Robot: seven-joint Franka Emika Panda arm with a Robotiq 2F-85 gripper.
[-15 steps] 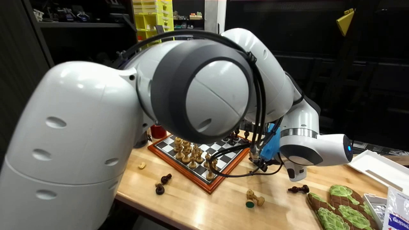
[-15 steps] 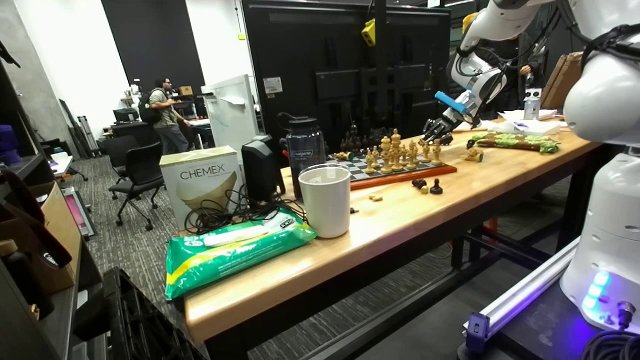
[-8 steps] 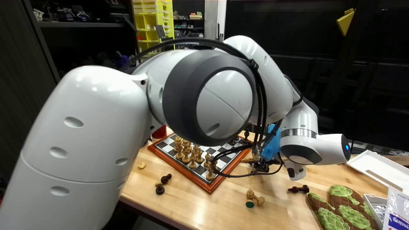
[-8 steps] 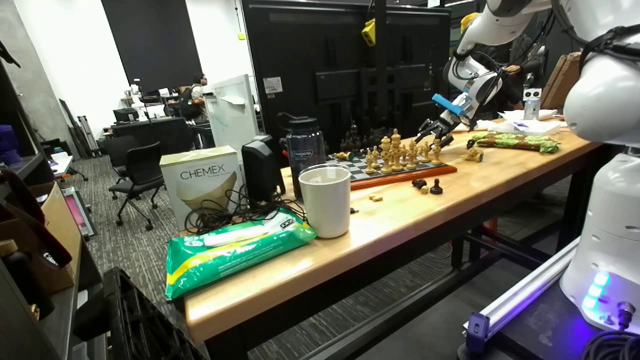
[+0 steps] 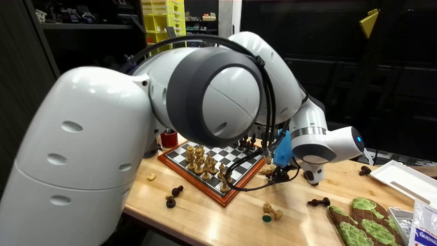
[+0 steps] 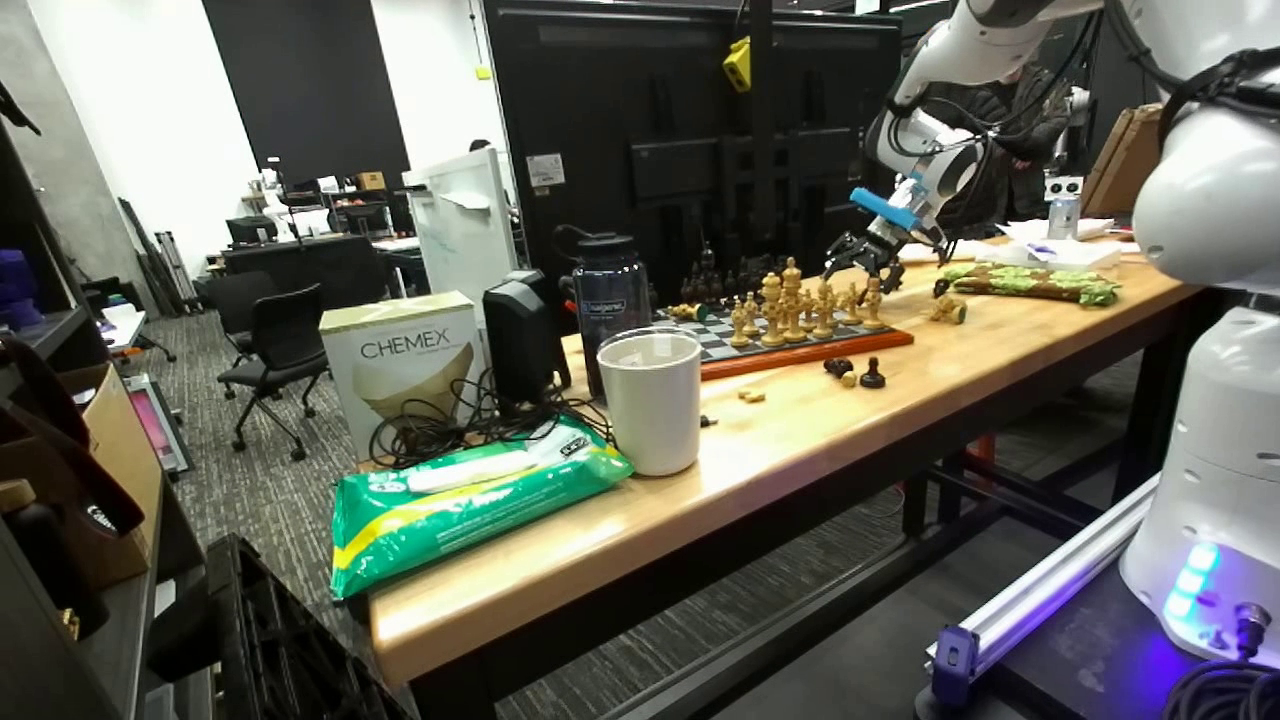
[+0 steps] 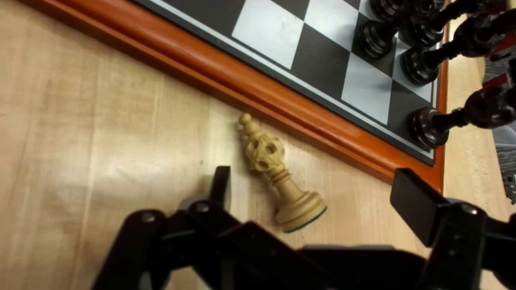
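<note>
A pale carved chess piece point(image 7: 288, 189) lies on its side on the wooden table, close alongside the orange-brown rim of the chessboard point(image 7: 201, 60). Above it, in the wrist view, my gripper point(image 7: 317, 193) stands wide open. The piece's base shows between the spread fingers, nearer the left one, and nothing is gripped. In an exterior view the same piece point(image 5: 267, 170) shows next to the board, partly behind cables and the gripper. The black gripper point(image 6: 862, 268) appears with jaws apart beyond the board's pale pieces point(image 6: 790, 300). Dark pieces point(image 7: 428, 127) stand at the board's corner.
Fallen pale pieces point(image 5: 268, 209) and dark pieces point(image 5: 319, 202) lie on the table. A leaf-patterned mitt point(image 5: 375, 230) and white tray point(image 5: 416, 184) are to one side. A white mug point(image 6: 650, 410), black bottle point(image 6: 608, 310) and green pack point(image 6: 470, 510) stand elsewhere.
The jaws have spread from nearly shut to wide. The gripper has turned slightly in both exterior views. The pale piece beside the board, hidden one second ago, now shows.
</note>
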